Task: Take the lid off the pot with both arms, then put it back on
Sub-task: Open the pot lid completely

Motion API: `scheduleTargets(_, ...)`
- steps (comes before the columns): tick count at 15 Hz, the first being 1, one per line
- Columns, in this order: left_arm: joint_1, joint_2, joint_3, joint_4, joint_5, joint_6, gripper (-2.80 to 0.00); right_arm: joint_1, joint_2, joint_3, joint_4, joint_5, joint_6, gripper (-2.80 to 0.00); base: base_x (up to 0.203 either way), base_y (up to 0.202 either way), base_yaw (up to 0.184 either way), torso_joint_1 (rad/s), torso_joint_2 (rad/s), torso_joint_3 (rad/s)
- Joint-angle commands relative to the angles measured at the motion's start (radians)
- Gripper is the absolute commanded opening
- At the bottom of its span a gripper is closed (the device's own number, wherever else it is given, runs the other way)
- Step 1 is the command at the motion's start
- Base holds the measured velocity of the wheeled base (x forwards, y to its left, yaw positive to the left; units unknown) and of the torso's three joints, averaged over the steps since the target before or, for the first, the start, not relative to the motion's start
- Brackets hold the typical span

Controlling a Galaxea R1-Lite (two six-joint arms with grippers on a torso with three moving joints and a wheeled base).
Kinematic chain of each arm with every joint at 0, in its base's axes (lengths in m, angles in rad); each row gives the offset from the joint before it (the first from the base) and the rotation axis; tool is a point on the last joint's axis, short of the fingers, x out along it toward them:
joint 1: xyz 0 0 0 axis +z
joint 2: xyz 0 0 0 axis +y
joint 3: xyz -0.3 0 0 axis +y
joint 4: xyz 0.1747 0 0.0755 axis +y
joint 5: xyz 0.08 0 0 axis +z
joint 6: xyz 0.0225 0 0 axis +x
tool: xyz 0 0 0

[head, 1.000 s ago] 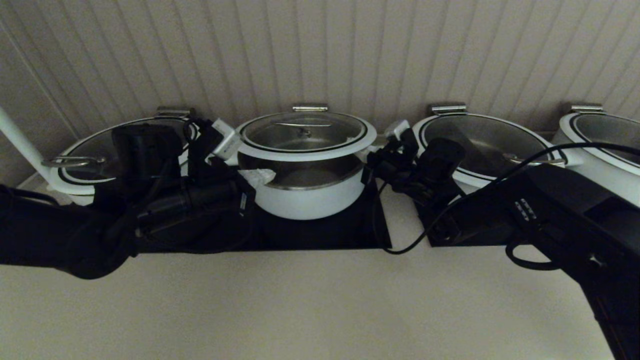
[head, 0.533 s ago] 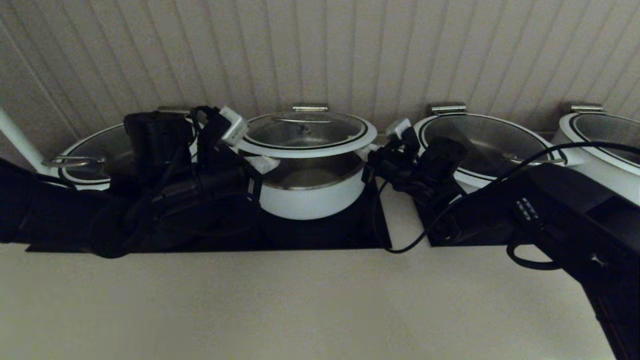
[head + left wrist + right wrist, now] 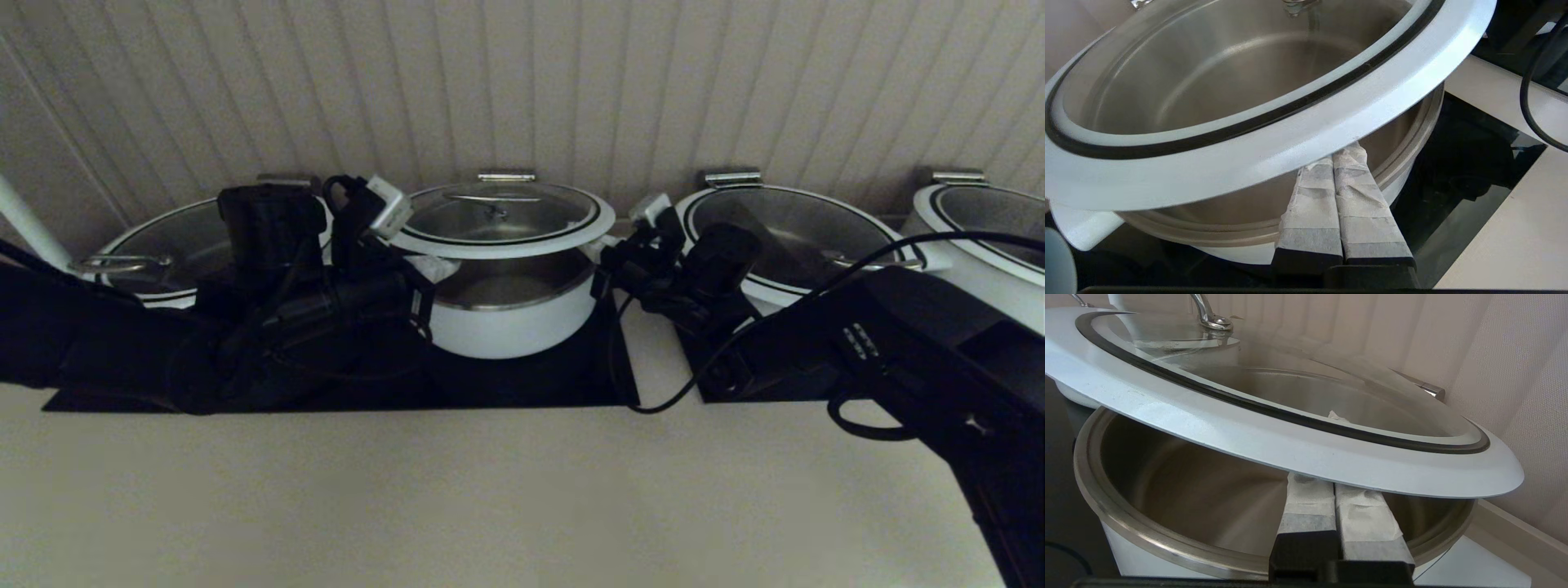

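Since the earlier frames, your left gripper [image 3: 433,268] has slid inward under the lid's rim, the lid [image 3: 502,219] barely moving. Both grippers' fingers are pressed together, wedged under the lid's white rim: left gripper at its left edge, right gripper [image 3: 611,255] at its right. Pot sits on the black mat [image 3: 522,384] near the counter's back edge.
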Motion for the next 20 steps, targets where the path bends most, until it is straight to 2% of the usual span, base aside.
scheduleTargets(1, 0.0, 0.012, -0.005, -0.006, -0.001, 0.001, -2.8, 0.001, -0.002, 0.0, -0.008, 0.003, -0.001, -2.8, 0.0, 0.0, 0.0, 0.0, 0.0, 0.0)
scheduleTargets(16, 0.0, 0.042, -0.07, -0.004, 0.026, 0.001, -2.8, 0.001, -0.011, 0.007, -0.012, 0.003, -0.001, -2.8, 0.0, 0.0, 0.0, 0.0, 0.0, 0.0)
scheduleTargets(20, 0.0, 0.042, -0.07, -0.005, 0.026, 0.001, -2.8, 0.001, -0.047, 0.108, -0.017, 0.004, -0.008, -2.8, 0.0, 0.0, 0.0, 0.0, 0.0, 0.0)
